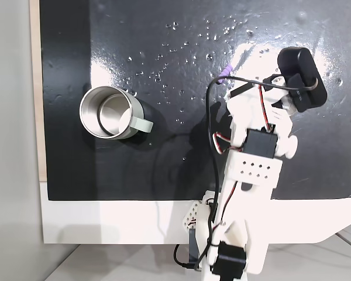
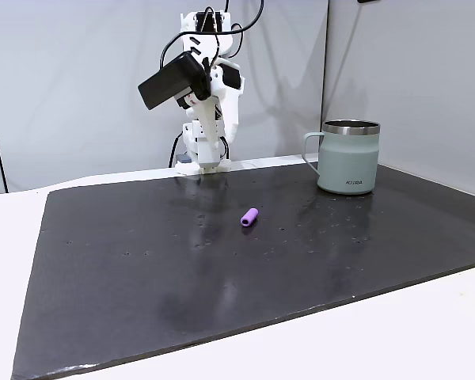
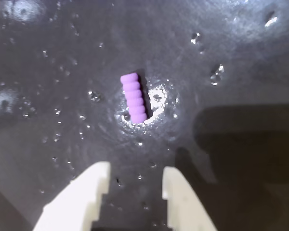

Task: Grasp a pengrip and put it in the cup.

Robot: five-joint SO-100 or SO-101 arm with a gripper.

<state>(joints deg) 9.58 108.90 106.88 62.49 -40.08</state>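
Gripper (image 3: 135,175) parted narrowly, empty — pengrip (image 3: 134,98) lying just ahead on the mat (image 3: 241,159). Best widened, lowered astride its ribbed length, then pinched.

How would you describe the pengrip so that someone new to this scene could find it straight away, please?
Start at the black mat that covers the white table, with the grey-green steel cup on it. Out on the open mat, apart from the cup, lies the pengrip, on its side just ahead of the open gripper in the wrist view. It is the sole lilac thing, a tiny ribbed tube.
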